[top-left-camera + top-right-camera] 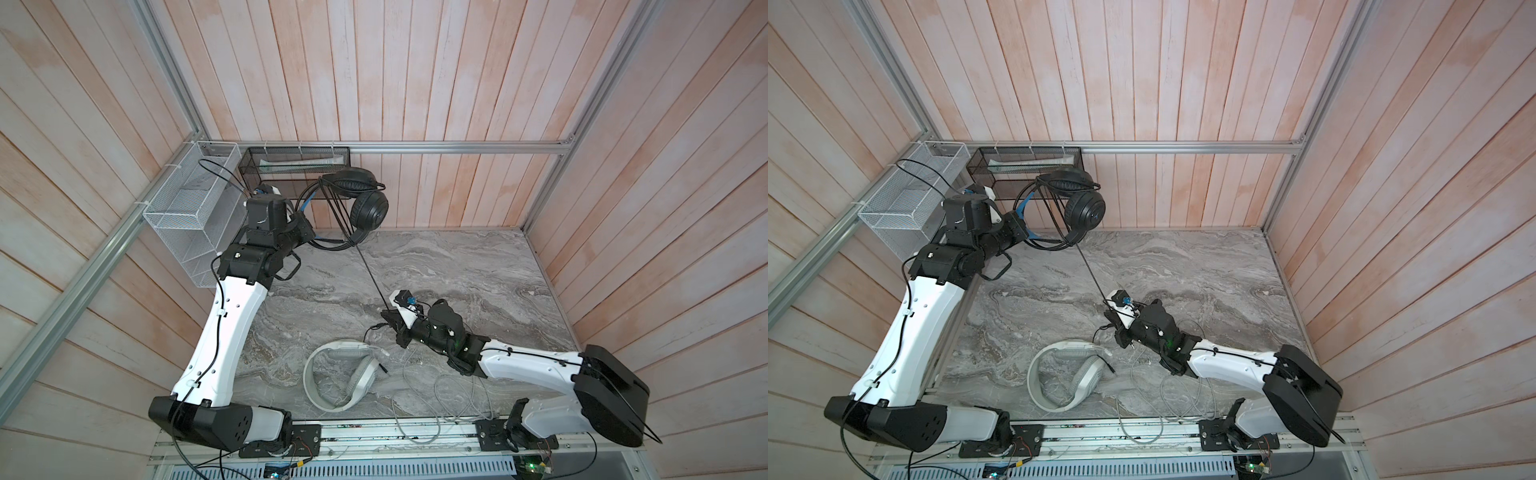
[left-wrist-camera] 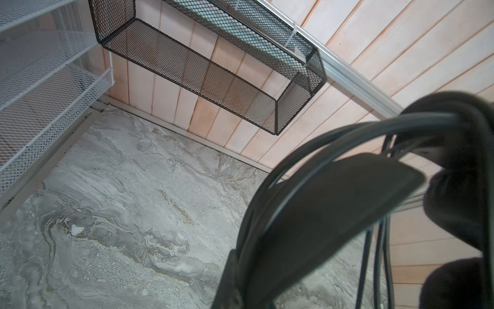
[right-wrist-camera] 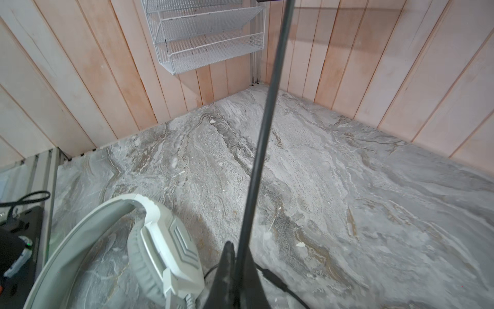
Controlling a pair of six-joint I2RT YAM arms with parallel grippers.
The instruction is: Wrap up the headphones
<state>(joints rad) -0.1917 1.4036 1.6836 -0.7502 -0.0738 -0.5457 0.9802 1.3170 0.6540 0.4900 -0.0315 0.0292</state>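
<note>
At left end effector (image 1: 311, 235): jaws clamped on headband of black headphones (image 1: 368, 208), headset held clear above tabletop (image 1: 478, 266), ear cups pointing away from it, near black mesh basket (image 1: 299, 150). Black cable (image 1: 372, 274) taut, long axis one straight diagonal from headset down to right end effector (image 1: 390, 319), pinched between its closed fingers (image 3: 227, 267). Beside right end effector, toward arm base: white-grey headphones (image 1: 340, 378) flat on tabletop, band's open side facing that end effector; grey cable (image 1: 440, 390) in loose loops nearby.
</note>
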